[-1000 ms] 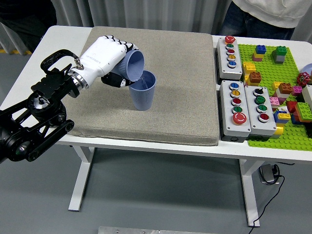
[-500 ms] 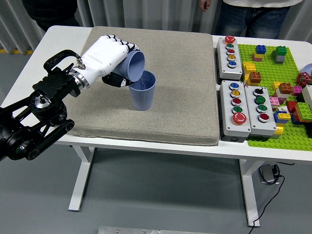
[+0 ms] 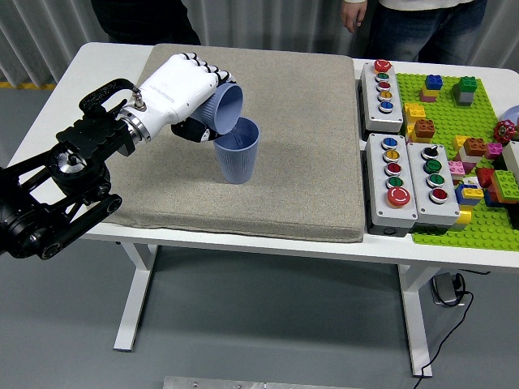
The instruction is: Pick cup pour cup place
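Note:
My left hand (image 3: 188,96), white with black finger joints, is shut on a blue ribbed cup (image 3: 224,109). That cup is tipped on its side, its mouth facing right and down over a second blue cup (image 3: 237,151). The second cup stands upright on the grey mat (image 3: 292,121), left of the mat's middle. The tilted cup's rim sits just above the standing cup's left rim. My right hand is not in the picture.
Three grey button boxes (image 3: 384,84) (image 3: 413,181) sit right of the mat. A green baseplate (image 3: 462,146) with several coloured bricks fills the far right. People stand behind the table's far edge (image 3: 422,28).
My left hand and the tilted cup have stayed in about the same place; the tilt looks about the same. The people behind the table have moved.

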Available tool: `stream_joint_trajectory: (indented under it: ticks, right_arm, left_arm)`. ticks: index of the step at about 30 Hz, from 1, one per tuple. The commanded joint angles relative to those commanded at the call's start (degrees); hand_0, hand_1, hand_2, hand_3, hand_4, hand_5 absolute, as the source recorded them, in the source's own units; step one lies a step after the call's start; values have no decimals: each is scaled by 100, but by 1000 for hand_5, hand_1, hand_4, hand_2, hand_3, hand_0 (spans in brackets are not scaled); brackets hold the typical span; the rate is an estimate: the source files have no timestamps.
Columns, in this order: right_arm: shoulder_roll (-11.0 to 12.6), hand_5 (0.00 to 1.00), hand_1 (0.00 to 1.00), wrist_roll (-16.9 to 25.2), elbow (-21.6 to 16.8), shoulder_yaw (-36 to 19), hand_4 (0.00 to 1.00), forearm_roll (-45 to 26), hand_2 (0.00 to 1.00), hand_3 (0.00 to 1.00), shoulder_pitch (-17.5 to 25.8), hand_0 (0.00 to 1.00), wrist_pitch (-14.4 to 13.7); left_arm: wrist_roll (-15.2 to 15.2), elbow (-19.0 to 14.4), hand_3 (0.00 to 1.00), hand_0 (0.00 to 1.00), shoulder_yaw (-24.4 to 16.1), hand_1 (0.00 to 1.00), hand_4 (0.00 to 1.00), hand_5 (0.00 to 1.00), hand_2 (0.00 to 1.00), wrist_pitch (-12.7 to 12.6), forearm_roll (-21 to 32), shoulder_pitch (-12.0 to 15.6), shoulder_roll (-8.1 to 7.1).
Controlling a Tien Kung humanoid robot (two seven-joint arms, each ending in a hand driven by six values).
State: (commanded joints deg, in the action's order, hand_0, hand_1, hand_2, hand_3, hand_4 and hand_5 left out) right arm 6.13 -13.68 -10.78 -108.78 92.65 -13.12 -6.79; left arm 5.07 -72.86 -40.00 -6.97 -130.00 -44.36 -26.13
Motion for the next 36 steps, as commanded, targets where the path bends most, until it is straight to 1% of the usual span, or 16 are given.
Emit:
stream_joint_trajectory:
  ticks: [10,15,23,25,27,30,32,33,34,36]
  right_arm:
    - [4,246,634,1,0,-3,2,4,591,594,2,698,2]
    - [11,246,634,2,1,1,2,-8,591,594,-21,698,-1]
    - [14,244,634,2,1,8,2,-27,591,594,-37,698,-5]
    - [12,244,634,1,1,1,2,-19,591,594,-36,698,-4]
    - [9,244,634,0,0,-8,2,-12,591,594,-36,698,-4]
    - [6,242,633,0,0,-19,2,0,592,594,-35,697,-3]
    - [1,242,633,0,0,-25,2,6,592,594,-31,697,-3]
    - [0,242,633,-2,-1,-32,2,18,592,594,-31,697,0]
    - [0,242,633,-2,-1,-34,2,22,592,594,-31,697,1]
    - [-3,242,633,-4,-2,-52,2,51,592,594,-36,697,6]
  left_arm:
    - [36,-16,549,635,103,580,814,221,588,-17,0,-72,-53]
    - [41,-33,549,635,226,580,814,221,588,-1,0,-187,-103]
    - [31,-61,547,633,176,579,812,219,586,-35,0,-197,-99]
    - [6,-38,547,633,129,579,812,219,586,-98,99,-156,-98]
    - [-48,12,547,633,68,579,812,219,586,-217,367,-91,-97]
    - [-190,76,551,630,-93,578,811,217,586,-524,1060,69,-85]
    - [-335,101,551,630,-207,578,811,217,586,-706,1502,182,-64]
    - [-459,132,551,630,-285,578,811,217,586,-831,1762,269,-34]
    - [-515,144,550,630,-314,577,810,217,586,-886,2023,303,-23]
    - [-703,204,550,630,-452,577,810,217,586,-992,2507,432,47]
